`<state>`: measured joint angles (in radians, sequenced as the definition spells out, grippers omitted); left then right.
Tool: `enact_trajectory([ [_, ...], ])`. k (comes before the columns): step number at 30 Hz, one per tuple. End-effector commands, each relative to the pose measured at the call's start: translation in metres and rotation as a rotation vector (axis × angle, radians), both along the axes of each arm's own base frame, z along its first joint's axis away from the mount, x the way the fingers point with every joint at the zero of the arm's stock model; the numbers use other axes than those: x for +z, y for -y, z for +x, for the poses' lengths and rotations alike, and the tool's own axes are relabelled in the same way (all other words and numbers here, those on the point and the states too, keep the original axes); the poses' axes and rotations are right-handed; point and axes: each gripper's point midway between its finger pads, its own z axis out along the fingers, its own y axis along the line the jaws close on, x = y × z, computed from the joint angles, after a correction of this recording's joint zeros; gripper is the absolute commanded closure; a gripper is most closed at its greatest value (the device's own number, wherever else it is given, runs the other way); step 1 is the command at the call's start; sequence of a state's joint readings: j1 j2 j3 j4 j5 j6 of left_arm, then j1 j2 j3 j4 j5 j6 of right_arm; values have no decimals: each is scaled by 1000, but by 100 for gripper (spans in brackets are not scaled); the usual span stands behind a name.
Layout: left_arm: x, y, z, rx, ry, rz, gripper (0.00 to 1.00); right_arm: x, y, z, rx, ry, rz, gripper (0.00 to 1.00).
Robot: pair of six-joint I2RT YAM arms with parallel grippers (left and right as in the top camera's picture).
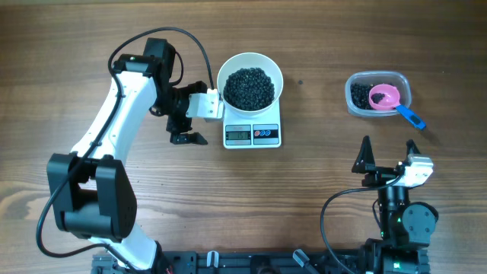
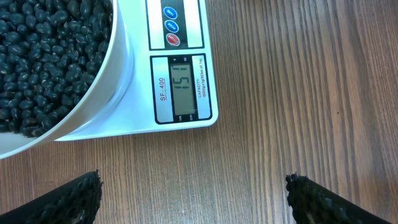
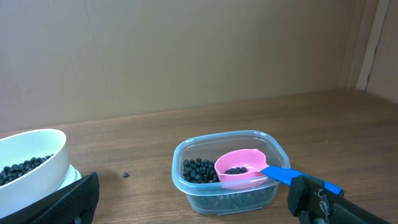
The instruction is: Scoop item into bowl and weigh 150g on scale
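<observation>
The white bowl (image 1: 221, 82) stands on the white scale (image 1: 252, 135) and holds a heap of the black item (image 1: 249, 87). In the left wrist view the bowl's wall (image 2: 115, 74) overhangs the scale (image 2: 140, 37), whose grey display (image 2: 183, 87) shows digits. My left gripper (image 1: 185, 129) is open just left of the scale, with only bare wood between its fingertips (image 2: 81, 199). My right gripper (image 1: 388, 156) is open at the front right, apart from everything. It faces the clear tub (image 3: 205, 193), and the bowl (image 3: 37, 165) shows at the left edge.
A clear plastic tub (image 1: 358, 103) at the back right holds more beans and a pink scoop (image 1: 384, 97) whose blue handle (image 1: 412, 116) sticks out over its rim. One stray bean (image 1: 301, 82) lies on the wooden table between bowl and tub.
</observation>
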<state>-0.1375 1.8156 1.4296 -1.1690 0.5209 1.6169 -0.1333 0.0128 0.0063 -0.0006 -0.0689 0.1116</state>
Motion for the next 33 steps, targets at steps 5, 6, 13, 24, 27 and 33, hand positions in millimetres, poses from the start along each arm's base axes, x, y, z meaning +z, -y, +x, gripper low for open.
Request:
enact_trajectory([
  [5,-1,1,-2,-1,-8,0,0,2,2,-1,-14,10,-6,0],
  [6,-1,1,-2,-1,-8,0,0,2,2,-1,-14,10,-6,0],
  [13,-1,1,-2,-1,-8,0,0,2,2,-1,-14,10,-6,0],
  [24,-1,1,-2,-1,-8,-1,0,2,2,-1,-14,10,-6,0],
  [27,-1,1,-2,-1,-6,0,0,2,2,-1,-14,10,-6,0],
  [33,-1,1,0,-2,4,-2,0,2,2,-1,-14,10,-6,0],
])
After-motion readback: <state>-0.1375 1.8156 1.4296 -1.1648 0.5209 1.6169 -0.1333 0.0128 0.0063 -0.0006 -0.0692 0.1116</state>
